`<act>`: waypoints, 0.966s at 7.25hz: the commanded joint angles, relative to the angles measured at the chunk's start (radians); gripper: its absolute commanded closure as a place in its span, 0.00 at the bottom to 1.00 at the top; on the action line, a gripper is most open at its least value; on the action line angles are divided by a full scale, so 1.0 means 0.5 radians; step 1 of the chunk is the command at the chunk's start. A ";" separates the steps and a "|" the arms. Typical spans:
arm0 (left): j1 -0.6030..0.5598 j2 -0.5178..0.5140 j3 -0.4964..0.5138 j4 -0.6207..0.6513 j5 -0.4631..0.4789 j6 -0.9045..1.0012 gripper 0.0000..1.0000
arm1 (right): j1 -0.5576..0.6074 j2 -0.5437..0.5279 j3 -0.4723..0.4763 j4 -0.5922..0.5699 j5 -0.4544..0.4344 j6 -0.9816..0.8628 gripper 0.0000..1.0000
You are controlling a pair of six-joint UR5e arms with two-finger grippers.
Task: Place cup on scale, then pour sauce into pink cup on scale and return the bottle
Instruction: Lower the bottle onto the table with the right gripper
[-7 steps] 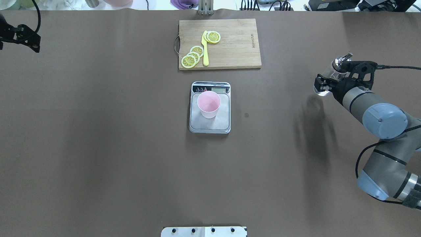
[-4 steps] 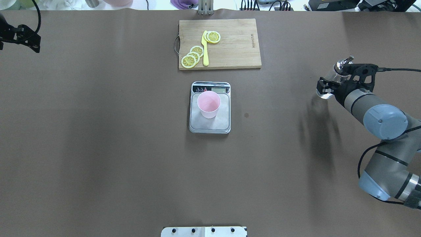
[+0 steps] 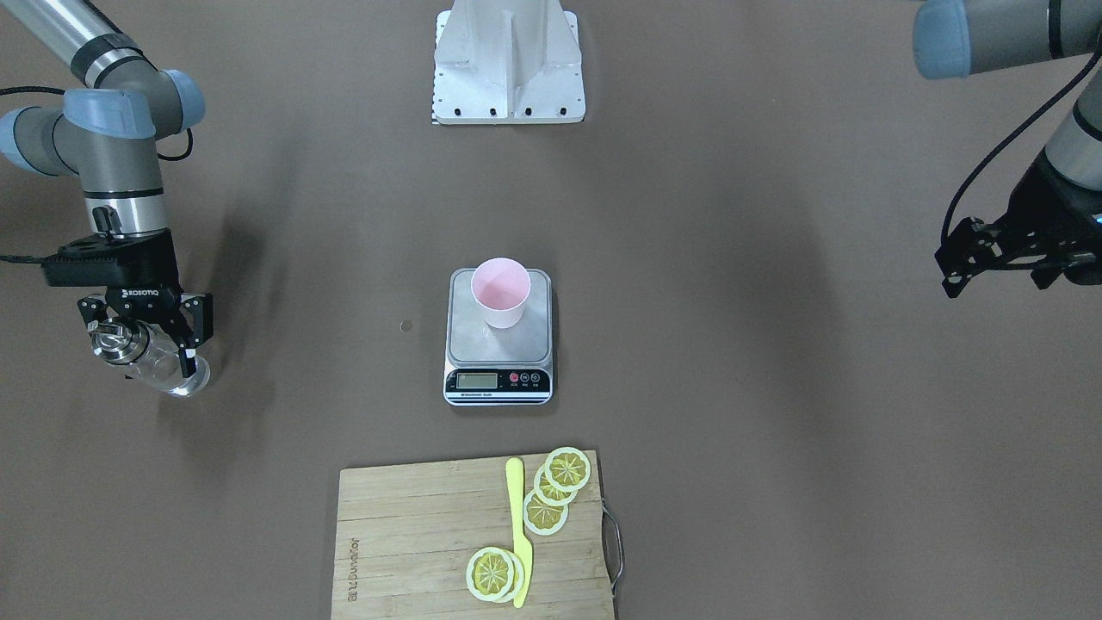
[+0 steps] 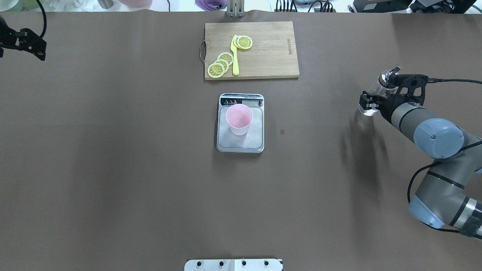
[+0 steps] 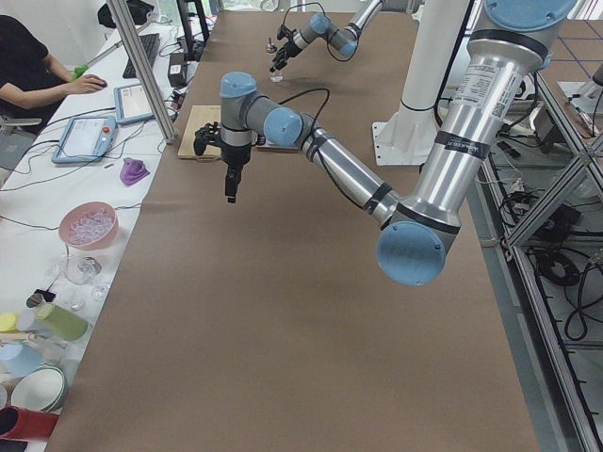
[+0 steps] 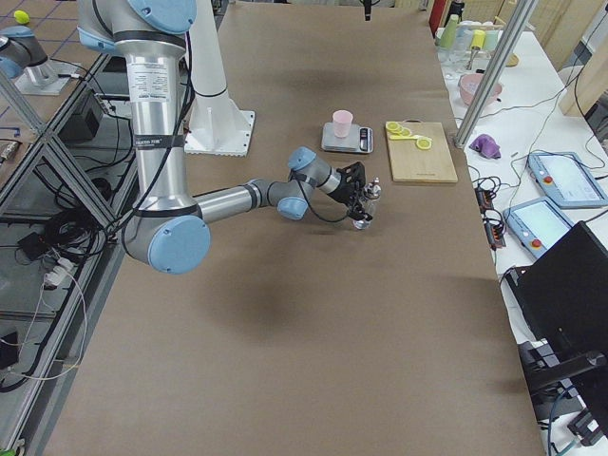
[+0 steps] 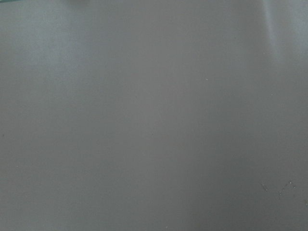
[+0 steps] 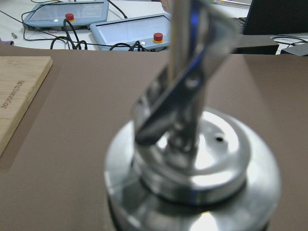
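Note:
The pink cup (image 4: 238, 118) stands upright on the scale (image 4: 257, 140) at the table's middle; both also show in the front view, the cup (image 3: 500, 291) on the scale (image 3: 532, 346). My right gripper (image 4: 371, 101) is shut on the clear glass bottle (image 4: 367, 108), far to the right of the scale. The bottle (image 3: 164, 366) is tilted, its base low over the table; I cannot tell if it touches. Its silver spout cap (image 8: 192, 163) fills the right wrist view. My left gripper (image 4: 30, 44) is open and empty at the far left back corner, also in the front view (image 3: 994, 263).
A wooden cutting board (image 4: 267, 52) lies behind the scale with lemon slices (image 4: 221, 64) and a yellow knife (image 4: 235, 56) on it. The robot's base plate (image 3: 508, 69) sits at the near edge. The left wrist view shows only bare brown table.
My right gripper with the bottle has drifted slightly and sunk a little toward the table. The cup, the scale and the left arm have not moved.

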 commanded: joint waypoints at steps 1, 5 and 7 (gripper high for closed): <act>-0.001 0.001 0.005 0.000 0.000 0.000 0.02 | -0.009 0.019 -0.020 0.003 -0.001 0.003 0.88; 0.002 0.001 0.011 0.000 0.000 0.000 0.02 | -0.006 0.083 -0.081 0.009 -0.004 0.003 0.07; 0.002 0.001 0.008 0.000 0.000 0.000 0.02 | -0.006 0.080 -0.081 0.009 -0.001 0.003 0.00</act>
